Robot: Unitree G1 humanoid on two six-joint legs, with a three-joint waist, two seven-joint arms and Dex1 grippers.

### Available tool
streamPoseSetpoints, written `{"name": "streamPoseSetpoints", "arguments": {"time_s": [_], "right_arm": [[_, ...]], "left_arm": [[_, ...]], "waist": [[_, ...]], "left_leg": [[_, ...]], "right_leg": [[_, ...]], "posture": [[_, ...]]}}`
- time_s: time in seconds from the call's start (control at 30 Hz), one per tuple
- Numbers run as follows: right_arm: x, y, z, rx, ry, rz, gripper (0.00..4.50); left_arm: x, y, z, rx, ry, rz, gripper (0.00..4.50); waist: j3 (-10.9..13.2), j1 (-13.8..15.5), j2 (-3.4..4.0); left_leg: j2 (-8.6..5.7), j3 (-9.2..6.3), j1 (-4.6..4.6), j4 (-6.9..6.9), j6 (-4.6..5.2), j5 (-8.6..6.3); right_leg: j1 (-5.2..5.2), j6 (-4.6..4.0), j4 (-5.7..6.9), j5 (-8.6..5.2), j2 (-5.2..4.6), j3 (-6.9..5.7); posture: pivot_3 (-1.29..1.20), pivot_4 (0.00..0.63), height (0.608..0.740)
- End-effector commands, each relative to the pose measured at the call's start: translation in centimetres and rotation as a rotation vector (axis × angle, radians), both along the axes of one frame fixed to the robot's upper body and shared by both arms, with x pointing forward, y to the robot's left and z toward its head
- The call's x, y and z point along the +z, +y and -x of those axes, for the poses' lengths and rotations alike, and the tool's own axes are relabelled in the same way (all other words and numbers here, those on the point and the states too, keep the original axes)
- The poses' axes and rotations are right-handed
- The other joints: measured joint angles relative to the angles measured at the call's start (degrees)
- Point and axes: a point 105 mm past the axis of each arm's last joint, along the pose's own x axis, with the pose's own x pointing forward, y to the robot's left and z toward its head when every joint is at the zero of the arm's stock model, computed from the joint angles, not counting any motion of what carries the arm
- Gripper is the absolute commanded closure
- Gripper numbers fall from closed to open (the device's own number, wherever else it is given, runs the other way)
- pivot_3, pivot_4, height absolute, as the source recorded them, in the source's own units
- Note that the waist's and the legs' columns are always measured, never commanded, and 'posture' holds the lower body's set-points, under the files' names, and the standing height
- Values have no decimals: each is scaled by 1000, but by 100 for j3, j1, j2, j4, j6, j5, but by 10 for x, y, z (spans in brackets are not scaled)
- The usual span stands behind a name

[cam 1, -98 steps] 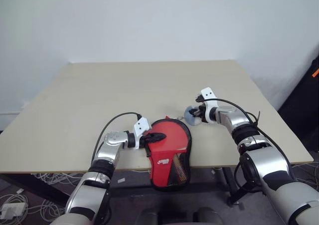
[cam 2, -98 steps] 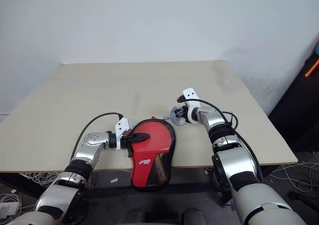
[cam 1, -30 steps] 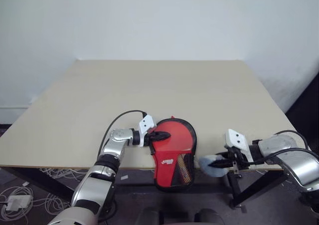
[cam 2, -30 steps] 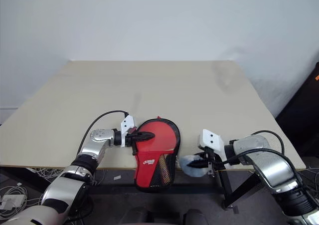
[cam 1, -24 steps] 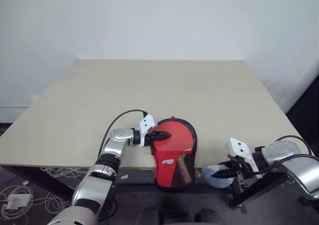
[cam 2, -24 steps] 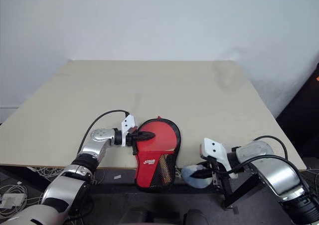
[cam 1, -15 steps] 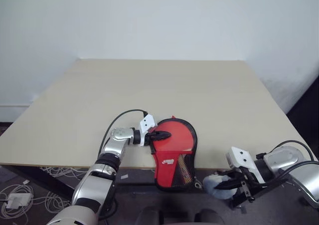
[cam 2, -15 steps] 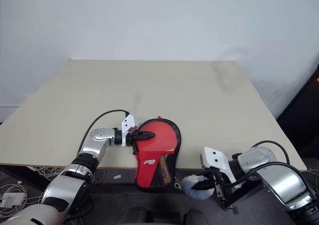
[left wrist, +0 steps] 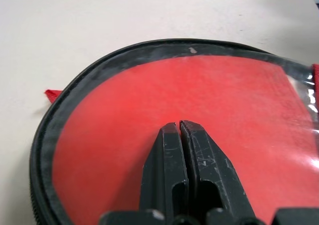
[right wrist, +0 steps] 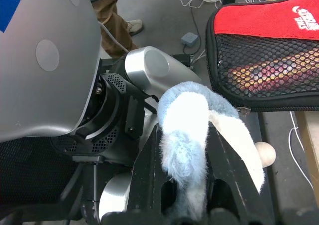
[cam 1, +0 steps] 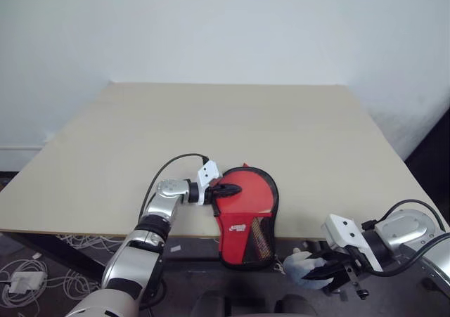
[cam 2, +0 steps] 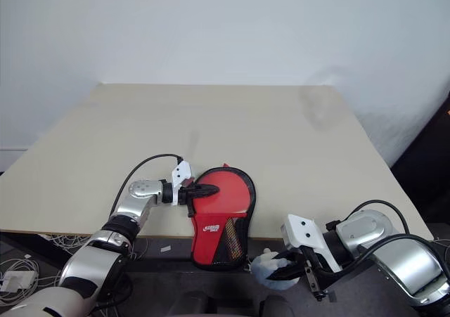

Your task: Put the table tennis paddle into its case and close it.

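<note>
The case [cam 1: 244,215] lies at the near edge of the table [cam 1: 232,120], its round head on the wood and its handle end with the black mesh pocket [right wrist: 269,68] hanging over the edge. The table tennis paddle [left wrist: 174,100] is already inside: its red face shows through the clear window, and the striped handle shows through the mesh. The left gripper [cam 1: 223,190] rests with its fingers pressed together flat on the round end of the case, gripping nothing; judging by the pose, it serves to pin the overhanging case so that it does not tip off the table. The right gripper [cam 2: 288,271] is above table height and in front of the table edge, nearly closed on a pale blue fluffy object [right wrist: 187,120], apparently something cleared out of the way.

Compared with a second ago, the right gripper with its fluffy load has moved out past the table edge and nearer the robot, while the left gripper and the case have stayed put
</note>
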Motion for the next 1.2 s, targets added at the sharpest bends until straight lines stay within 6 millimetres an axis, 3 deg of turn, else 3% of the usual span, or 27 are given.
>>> {"name": "streamPoseSetpoints", "arguments": {"time_s": [0.03,0.1,0.27,0.4,0.5,0.7,0.87,1.03,1.2], "right_arm": [[14,1,-8,-6,-19,-35,4018],[24,0,-18,-46,-24,-57,3375],[84,-2,-56,-135,-92,-221,1554],[96,-5,-84,-247,-154,-256,94],[99,-6,-103,-347,-177,-307,0],[80,-18,-131,-581,-211,-307,0],[65,-19,-140,-697,-210,-315,0],[53,-12,-150,-787,-189,-355,0],[42,-9,-170,-895,-193,-363,0]], "left_arm": [[-41,12,15,51,147,-113,4500],[-36,11,12,55,129,-103,4500],[-16,1,2,66,74,-35,4500],[-3,-1,-3,82,49,3,4500],[7,5,-12,145,16,14,3884],[43,38,-19,292,-46,120,1773],[76,69,-6,396,-91,180,37],[96,108,9,549,-160,186,37],[95,121,22,609,-141,201,37]], "waist": [[1,6,0],[2,7,-1],[39,14,9],[60,48,-28],[70,67,-32],[87,57,-34],[125,-33,-37],[133,-28,-38],[136,-30,-34]], "left_leg": [[4,0,0,0,0,0],[9,-3,-2,-1,0,0],[16,7,-6,-5,1,1],[15,-7,-22,-6,1,1],[5,-1,-41,-7,11,-6],[10,5,-141,1,38,8],[15,6,-186,4,40,11],[16,6,-184,13,41,11],[17,6,-182,34,43,13]], "right_leg": [[1,0,-4,0,-5,-15],[3,0,-14,0,-5,-27],[3,1,-41,2,-5,-32],[2,-1,-56,5,-4,-45],[-11,5,-63,47,-7,-36],[-101,2,-56,100,15,-22],[-137,-4,-53,108,27,-18],[-130,-4,-54,108,26,-19],[-120,8,-54,104,25,-20]], "posture": [[0,0,740],[0,0,740],[0,0,740],[0,0,740],[0,0,740],[0,0,740],[0,0,740],[0,0,740],[0,0,740]]}}
